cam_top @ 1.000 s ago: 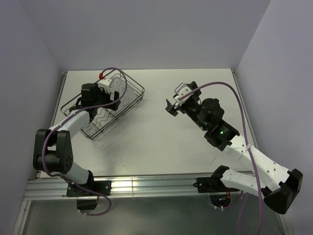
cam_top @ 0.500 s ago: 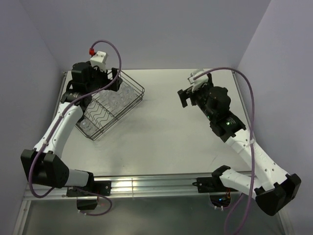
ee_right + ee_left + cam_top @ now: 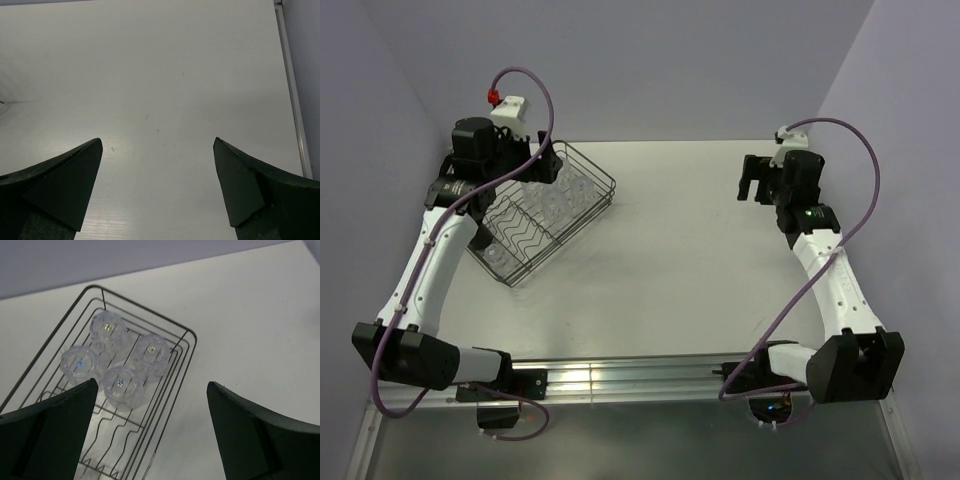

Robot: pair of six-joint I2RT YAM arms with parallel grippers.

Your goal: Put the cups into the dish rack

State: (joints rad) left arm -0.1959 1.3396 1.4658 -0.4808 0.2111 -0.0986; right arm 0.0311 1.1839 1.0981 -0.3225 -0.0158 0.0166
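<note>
The black wire dish rack [image 3: 611, 188] stands at the back left of the table. In the left wrist view the rack [image 3: 192, 337] holds several clear ribbed glass cups, mouths down, among them one at the far end [image 3: 107, 329] and one nearer [image 3: 122, 384]. From above, the cluster of cups [image 3: 563, 195] fills the rack's far end and another clear cup [image 3: 495, 256] seems to sit at its near end. The brown mug is out of view. My left gripper [image 3: 542, 165] [image 3: 151, 383] hangs open and empty above the rack's far left side. My right gripper [image 3: 753, 185] [image 3: 157, 140] is open and empty over bare table at the back right.
The white table [image 3: 670, 260] is walled at the back and on both sides. A raised rim [image 3: 292, 95] runs along its right edge. The arm bases sit on the rail at the near edge.
My left gripper has risen out of the rack. My right gripper has swung from the table's middle to the back right.
</note>
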